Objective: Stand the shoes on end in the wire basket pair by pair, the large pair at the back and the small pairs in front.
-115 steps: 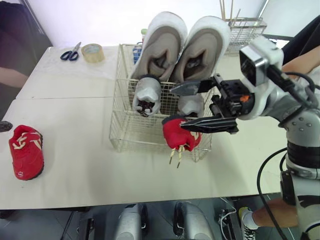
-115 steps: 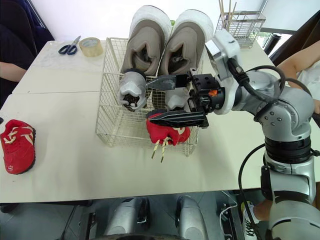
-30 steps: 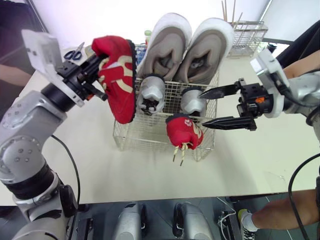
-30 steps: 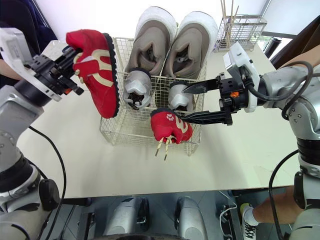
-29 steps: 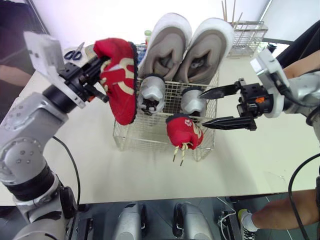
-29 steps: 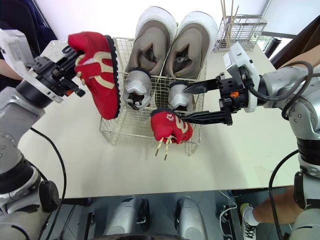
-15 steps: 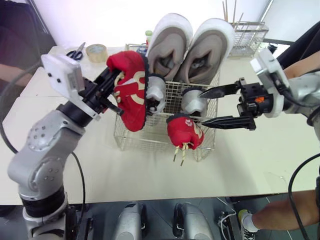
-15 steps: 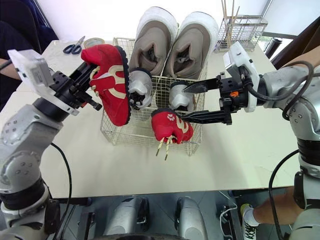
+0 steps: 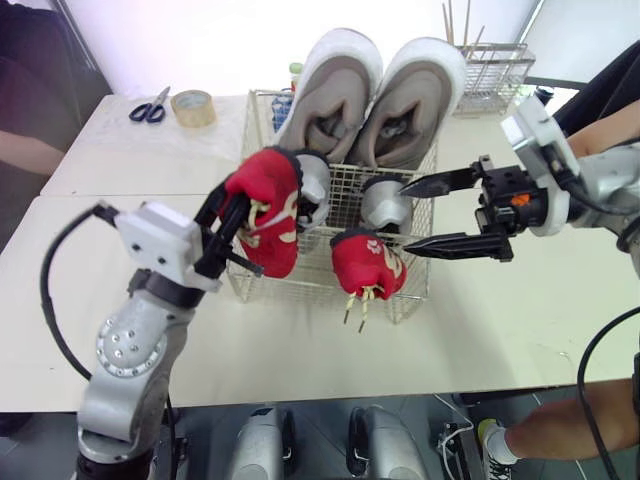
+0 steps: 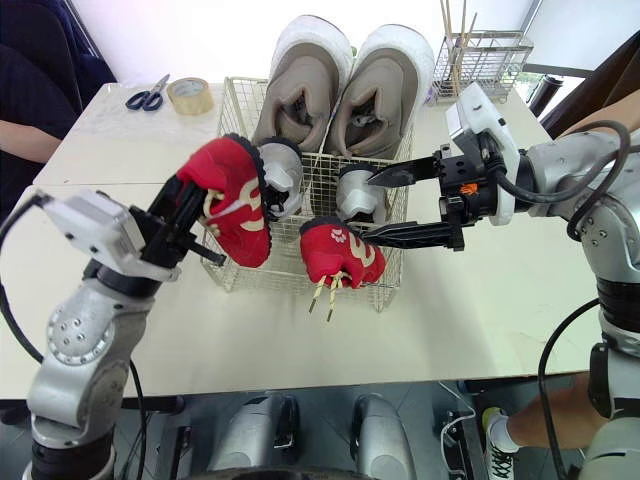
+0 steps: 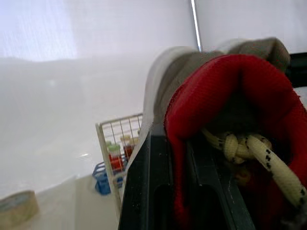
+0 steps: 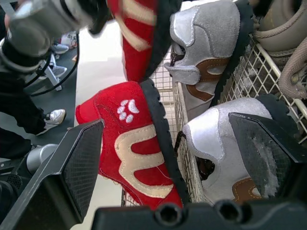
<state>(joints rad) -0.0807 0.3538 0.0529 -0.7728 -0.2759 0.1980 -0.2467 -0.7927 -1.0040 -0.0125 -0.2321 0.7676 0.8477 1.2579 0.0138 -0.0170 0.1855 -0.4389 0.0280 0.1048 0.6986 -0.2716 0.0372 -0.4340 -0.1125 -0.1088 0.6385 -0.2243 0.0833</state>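
Nearest, toward the worktop's [image 9: 300, 345] near edge, the left gripper [image 9: 232, 215] holds a red shoe [image 9: 268, 205] roughly upright at the near left corner of the wire basket [image 9: 300, 285]. Its fingers [image 11: 152, 182] pinch the shoe's side wall at the opening, one inside by the cream laces and one outside. Whether the shoe's lower end is inside the wire I cannot tell. Its black sole faces the small grey shoe just beyond it. The basket sits about the middle of the worktop. In its near right corner the other red shoe [image 9: 365, 262] stands on end, showing a cream stripe and a white paw print, and two lace ends hang out through the front wire. The right gripper [image 9: 407, 218] hovers at the basket's right side with its fingers [image 9: 445, 243] spread wide, the tips pointing in towards this red shoe and the grey one behind it. I cannot tell whether the lower tip touches the red shoe. Behind the red shoes, the small grey pair stands on end side by side, left [image 9: 312, 190] and right [image 9: 383, 203]. At the back, the large beige pair [image 9: 330, 85] rises well above the basket rim, the two shoes close together. At the far left corner of the worktop lie scissors [image 9: 147, 110] and, just beside them, a roll of tape [image 9: 194, 106]. A second wire rack [image 9: 495, 65] stands at the far right corner.
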